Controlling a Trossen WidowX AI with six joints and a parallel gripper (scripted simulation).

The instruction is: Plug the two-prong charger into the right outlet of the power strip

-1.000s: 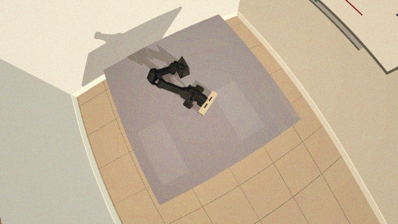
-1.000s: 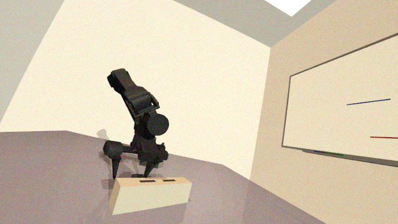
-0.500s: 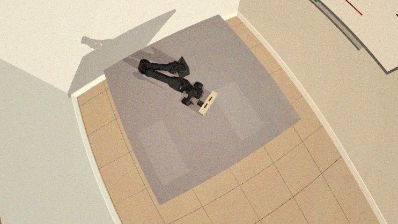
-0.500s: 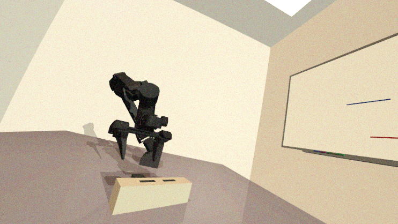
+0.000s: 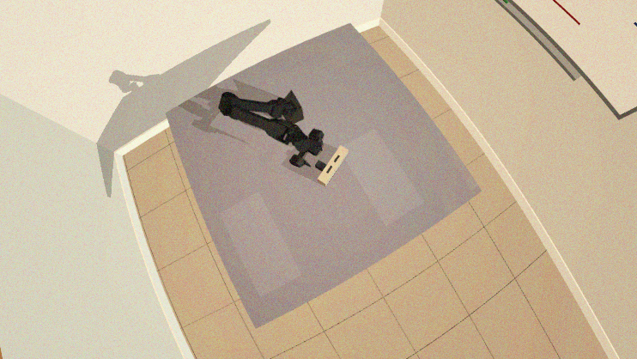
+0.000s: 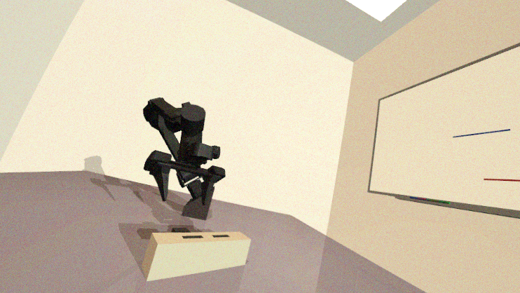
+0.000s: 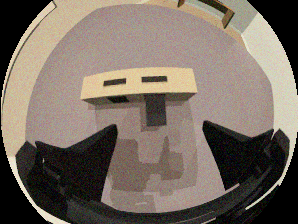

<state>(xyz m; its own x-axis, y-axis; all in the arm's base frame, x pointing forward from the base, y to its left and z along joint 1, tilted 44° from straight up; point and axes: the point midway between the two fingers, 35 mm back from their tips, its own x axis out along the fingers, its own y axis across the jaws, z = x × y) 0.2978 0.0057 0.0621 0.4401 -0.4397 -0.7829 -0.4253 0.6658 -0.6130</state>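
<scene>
The cream power strip stands on the grey-purple table top, with two dark slots in its upper face. The charger is a small dark block close beside the strip, on the arm's side. Its prongs cannot be made out. My gripper is open and empty, with its fingers wide apart. It hangs above the table on the charger's side of the strip. In the wrist view the charger shows ahead, between the lines of the two fingers.
The arm's base stands behind the gripper, toward the cream wall. Two paler rectangular patches show on the table top. Shadows of the arm fall around the charger. A whiteboard hangs on the side wall.
</scene>
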